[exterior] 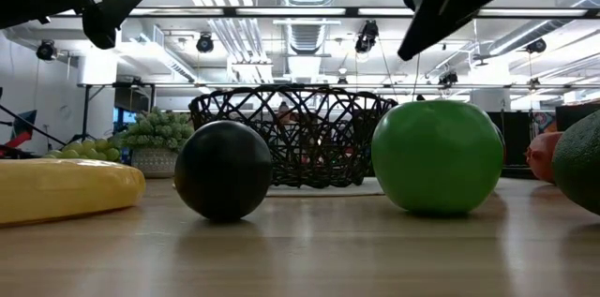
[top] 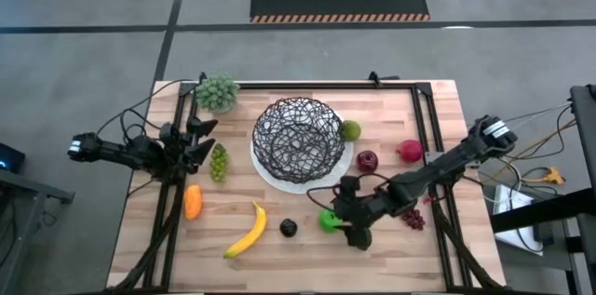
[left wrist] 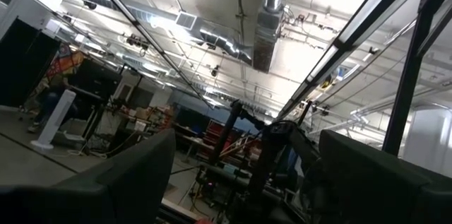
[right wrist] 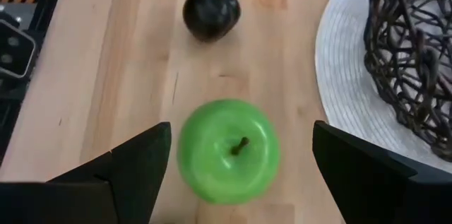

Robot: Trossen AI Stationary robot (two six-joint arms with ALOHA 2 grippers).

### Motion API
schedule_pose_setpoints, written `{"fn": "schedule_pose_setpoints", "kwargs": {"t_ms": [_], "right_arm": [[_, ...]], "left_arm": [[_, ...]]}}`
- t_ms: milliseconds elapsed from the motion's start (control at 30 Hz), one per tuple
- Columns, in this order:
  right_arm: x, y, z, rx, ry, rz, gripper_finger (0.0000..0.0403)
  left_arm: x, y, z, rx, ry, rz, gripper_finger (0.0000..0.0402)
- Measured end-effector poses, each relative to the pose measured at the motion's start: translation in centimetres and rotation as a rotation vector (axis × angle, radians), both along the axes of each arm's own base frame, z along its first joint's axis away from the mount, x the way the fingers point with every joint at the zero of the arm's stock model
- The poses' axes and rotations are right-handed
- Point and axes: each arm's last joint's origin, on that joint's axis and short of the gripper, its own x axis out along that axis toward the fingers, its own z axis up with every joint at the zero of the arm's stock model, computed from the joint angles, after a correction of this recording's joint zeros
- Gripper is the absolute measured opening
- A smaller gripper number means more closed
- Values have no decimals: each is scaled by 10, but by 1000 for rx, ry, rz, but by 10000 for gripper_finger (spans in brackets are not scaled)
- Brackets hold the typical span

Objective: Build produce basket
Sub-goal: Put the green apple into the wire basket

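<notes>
The green apple [right wrist: 227, 150] lies on the table [top: 400, 248] in front of the basket [top: 298, 139], below the wide-spread fingers of the right gripper [top: 346, 230], plum [top: 289, 228] and banana [top: 247, 231] beside it, left gripper [top: 197, 141] likewise wide, near the green grapes [top: 218, 162]

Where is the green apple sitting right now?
The green apple lies on the table's front part, right of the dark plum and in front of the basket, directly below the open right gripper.
</notes>
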Motion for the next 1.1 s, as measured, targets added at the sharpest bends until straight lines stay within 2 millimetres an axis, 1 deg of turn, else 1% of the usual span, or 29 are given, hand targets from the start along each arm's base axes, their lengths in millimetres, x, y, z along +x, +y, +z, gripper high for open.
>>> {"fn": "schedule_pose_setpoints", "kwargs": {"t_ms": [233, 333, 433, 667, 800, 900, 967, 1100], "right_arm": [[11, 6, -13, -27, -51, 32, 326], [12, 6, -20, -50, -47, 38, 317], [10, 7, -27, -51, -63, 50, 284], [-5, 3, -37, -48, -141, 65, 167], [-10, 2, -46, -47, -182, 80, 115], [-14, -1, -56, -34, -203, 80, 88], [-16, -2, -59, -24, -228, 74, 76], [-17, -2, -61, -16, -245, 76, 75]], "left_arm": [[0, 0, 0, -1, -3, 0, 334], [0, 0, 0, -1, -3, 0, 334], [0, 0, 1, -1, -5, 0, 334], [-1, 0, 1, -2, -9, 0, 334], [0, 0, 1, -2, -8, 0, 334], [0, 0, 1, -2, -10, 0, 334], [-1, 0, 1, -3, -14, 0, 334], [-1, 0, 1, -3, -15, 0, 334]]}}
